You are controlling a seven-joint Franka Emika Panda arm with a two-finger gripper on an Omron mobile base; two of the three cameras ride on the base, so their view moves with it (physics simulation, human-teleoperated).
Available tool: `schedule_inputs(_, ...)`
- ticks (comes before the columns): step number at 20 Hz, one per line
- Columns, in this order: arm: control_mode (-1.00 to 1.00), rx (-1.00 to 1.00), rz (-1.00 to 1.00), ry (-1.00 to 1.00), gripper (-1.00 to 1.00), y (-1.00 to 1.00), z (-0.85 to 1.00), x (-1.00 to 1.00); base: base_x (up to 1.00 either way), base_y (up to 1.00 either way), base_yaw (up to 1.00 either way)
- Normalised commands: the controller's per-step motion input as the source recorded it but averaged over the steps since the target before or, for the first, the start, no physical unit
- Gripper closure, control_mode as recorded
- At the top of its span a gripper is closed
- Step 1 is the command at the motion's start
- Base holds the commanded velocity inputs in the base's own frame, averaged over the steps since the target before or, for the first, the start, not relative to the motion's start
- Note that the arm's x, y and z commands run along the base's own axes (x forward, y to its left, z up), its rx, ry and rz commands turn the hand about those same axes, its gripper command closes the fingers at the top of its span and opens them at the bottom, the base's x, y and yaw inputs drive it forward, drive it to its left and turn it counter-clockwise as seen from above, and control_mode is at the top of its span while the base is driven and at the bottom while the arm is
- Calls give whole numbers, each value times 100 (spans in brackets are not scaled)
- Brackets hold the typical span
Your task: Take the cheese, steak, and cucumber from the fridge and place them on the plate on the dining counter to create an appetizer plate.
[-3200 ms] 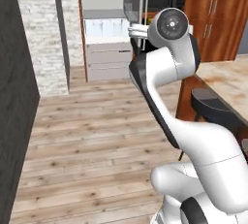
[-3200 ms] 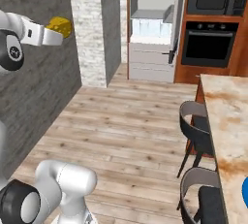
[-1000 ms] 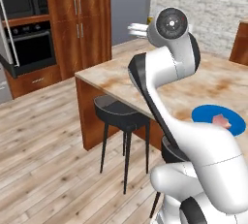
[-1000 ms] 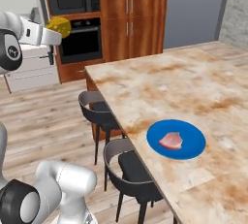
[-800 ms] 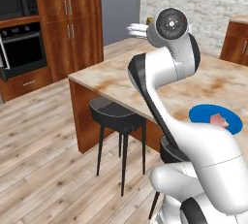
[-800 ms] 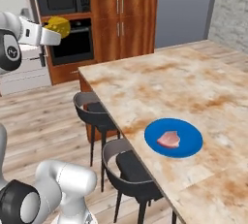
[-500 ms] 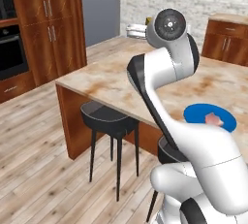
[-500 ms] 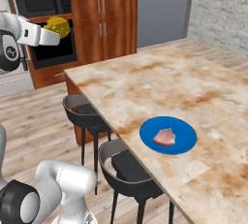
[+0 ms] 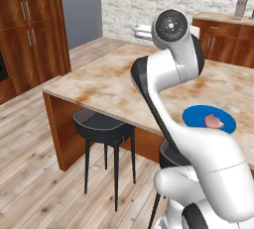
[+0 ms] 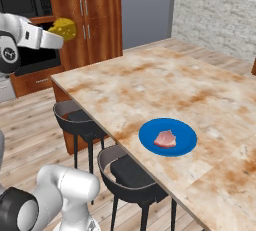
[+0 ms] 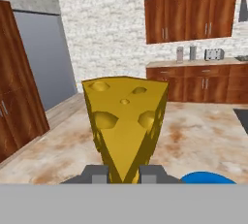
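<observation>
The base has driven on, so the tabletop (image 10: 150, 90) now sits nearer in view. The claw (image 11: 123, 172) stays clenched on the cheese (image 11: 125, 121), a yellow holed wedge. Below it, the blue plate (image 10: 167, 137) carries the steak (image 10: 165, 139).
</observation>
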Motion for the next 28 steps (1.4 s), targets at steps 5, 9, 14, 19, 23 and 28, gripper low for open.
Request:
schedule_inputs(5, -100, 0, -23, 1, 100, -63, -3, -52, 0, 0, 0)
schedule_inputs(9, -100, 11, -14, 23, 100, -77, -2, -43, 0, 0, 0)
schedule_inputs(14, -100, 17, -1, 32, 100, -75, -15, -6, 0, 0, 0)
schedule_inputs(19, -100, 2, 0, 5, 100, -78, -24, 19, 0, 0, 0)
schedule_inputs(23, -100, 0, 0, 0, 100, -74, -80, 4, 0, 0, 0)
schedule_inputs(28, -100, -1, 0, 0, 100, -64, -98, 4, 0, 0, 0)
